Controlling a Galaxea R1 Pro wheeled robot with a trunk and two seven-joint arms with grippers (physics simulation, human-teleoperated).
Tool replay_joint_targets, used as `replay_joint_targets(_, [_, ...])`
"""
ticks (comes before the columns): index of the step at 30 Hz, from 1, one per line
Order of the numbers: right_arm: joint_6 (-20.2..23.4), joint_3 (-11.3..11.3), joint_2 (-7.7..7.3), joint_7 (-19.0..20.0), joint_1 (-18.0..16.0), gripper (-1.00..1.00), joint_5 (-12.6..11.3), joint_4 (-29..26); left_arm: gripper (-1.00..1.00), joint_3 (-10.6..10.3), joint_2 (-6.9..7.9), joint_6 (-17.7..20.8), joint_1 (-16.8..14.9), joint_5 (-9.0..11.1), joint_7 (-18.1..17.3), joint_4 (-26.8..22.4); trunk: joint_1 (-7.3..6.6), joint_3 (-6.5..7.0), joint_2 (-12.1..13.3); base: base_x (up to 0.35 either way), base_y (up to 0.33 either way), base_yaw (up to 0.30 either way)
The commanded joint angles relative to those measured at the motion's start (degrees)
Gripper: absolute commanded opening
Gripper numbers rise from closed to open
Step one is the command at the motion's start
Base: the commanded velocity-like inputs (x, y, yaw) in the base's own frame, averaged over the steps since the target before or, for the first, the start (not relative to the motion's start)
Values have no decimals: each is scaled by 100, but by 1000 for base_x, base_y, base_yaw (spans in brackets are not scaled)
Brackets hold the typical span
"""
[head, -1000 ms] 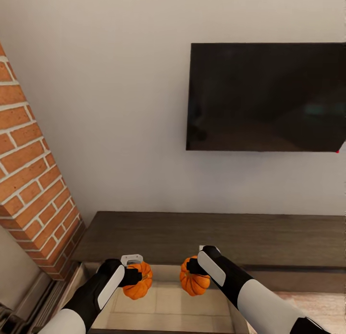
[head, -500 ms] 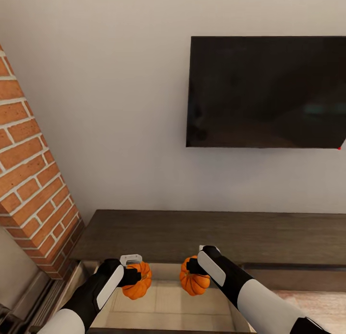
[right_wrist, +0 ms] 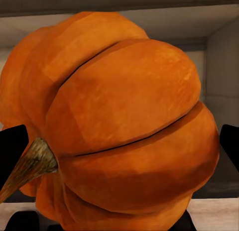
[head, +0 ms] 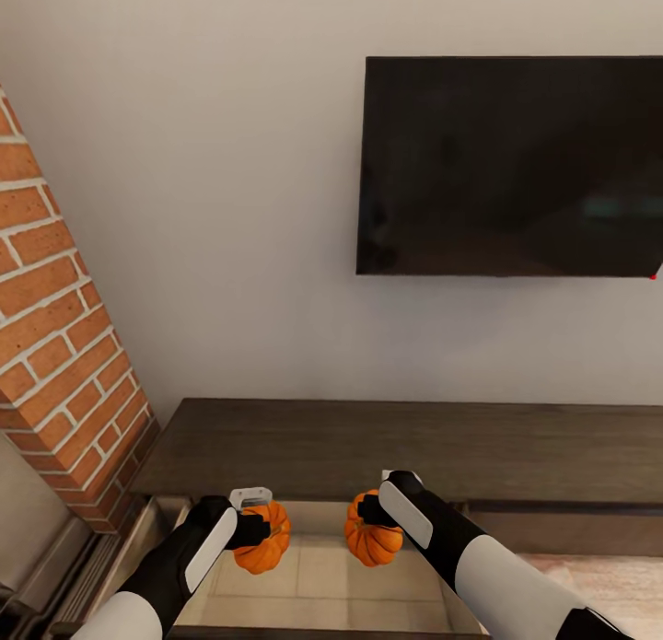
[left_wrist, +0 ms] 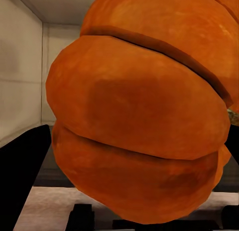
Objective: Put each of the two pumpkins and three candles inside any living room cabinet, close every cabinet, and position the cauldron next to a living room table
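Grippers L (head: 261, 529) & R (head: 366, 511) each clamp a pumpkin over open cabinet (head: 387, 451) drawer.

Two orange ribbed pumpkins (head: 264, 546) (head: 371, 534) held over open cabinet (head: 405, 451) drawer

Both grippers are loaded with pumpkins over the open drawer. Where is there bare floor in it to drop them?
Pale drawer floor is bare between and nearer than the two arms. It is crowded only at the far edge, where the left gripper holds the left pumpkin and the right gripper holds the right pumpkin.
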Motion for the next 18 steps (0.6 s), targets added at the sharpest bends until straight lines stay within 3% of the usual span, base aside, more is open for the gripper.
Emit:
replay_joint_targets(1, [1, 27, -1, -51, -7, -100, -49, -7, -100, -30, 7, 12, -5, 54, 68, -10, 22, -24, -45, 0, 0, 0])
replay_joint_targets(18, [11, 40, -2, -64, -7, -100, -43, 4, -100, 4, 32, 9, -5, 54, 68, -21, 396, -329, -727, 0, 0, 0])
